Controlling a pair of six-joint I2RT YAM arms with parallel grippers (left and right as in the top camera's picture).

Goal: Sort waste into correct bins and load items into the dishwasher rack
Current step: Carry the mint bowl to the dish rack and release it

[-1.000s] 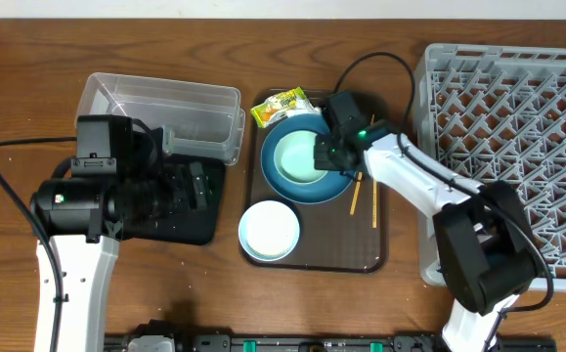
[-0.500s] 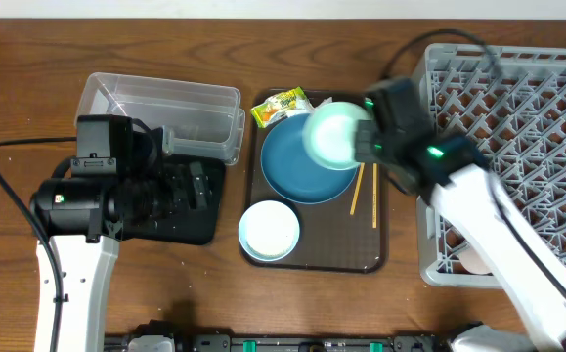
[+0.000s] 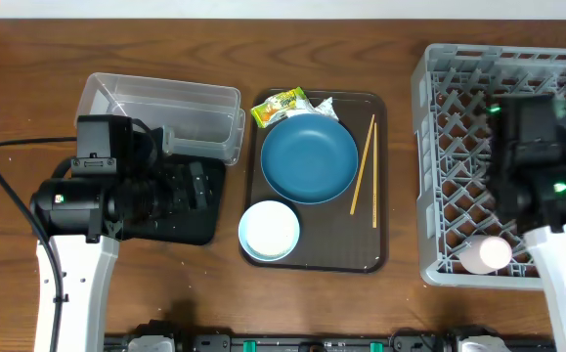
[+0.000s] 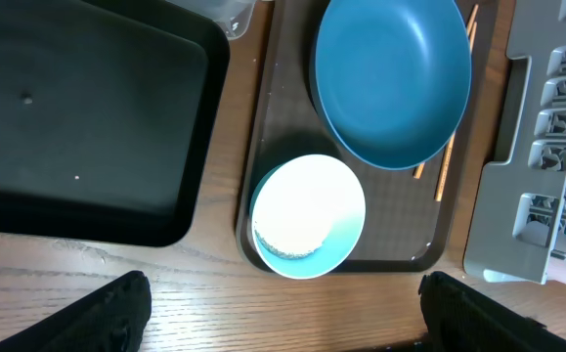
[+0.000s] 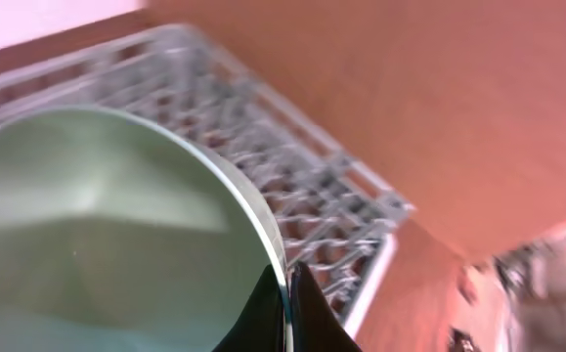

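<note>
Rack behind, bowl in right pincer

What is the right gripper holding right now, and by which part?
The mint-green bowl, pinched at its rim by the right gripper, over the dishwasher rack.

The left arm is folded, its wrist pointing down at a slant. Its jaws are spread wide, with one dark fingertip showing at each side of the wrist view. The right arm is blurred and extends forward. Its jaws are pinched together on the rim of the small mint-green bowl, which lies to their left.
</note>
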